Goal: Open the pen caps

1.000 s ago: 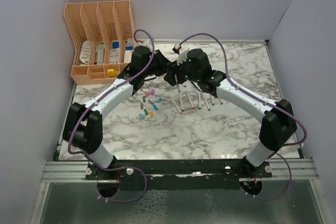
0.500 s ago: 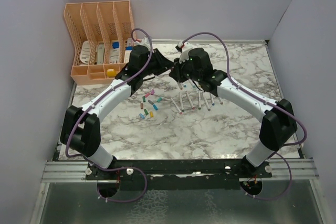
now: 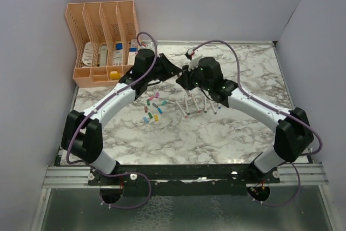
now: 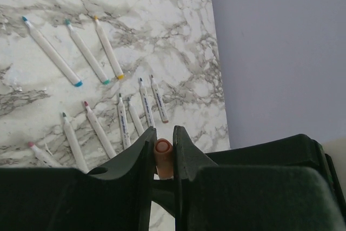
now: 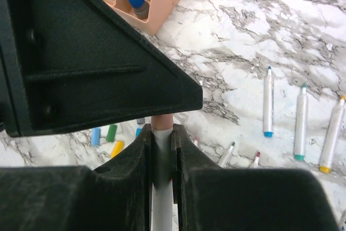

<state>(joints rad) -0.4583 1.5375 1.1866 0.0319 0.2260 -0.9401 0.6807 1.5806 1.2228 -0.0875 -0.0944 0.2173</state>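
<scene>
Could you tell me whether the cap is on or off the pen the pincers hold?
On: in the right wrist view the orange cap sits flush on the white barrel, with no tip showing.

The marble-patterned table [image 3: 216,133] carries a peach slotted organiser [image 3: 127,12] at its far left corner. Near the middle lies a loose cluster of small coloured pen caps [image 3: 152,107]. Just to their right lies a rough row of uncapped white pens [image 3: 187,105].
</scene>
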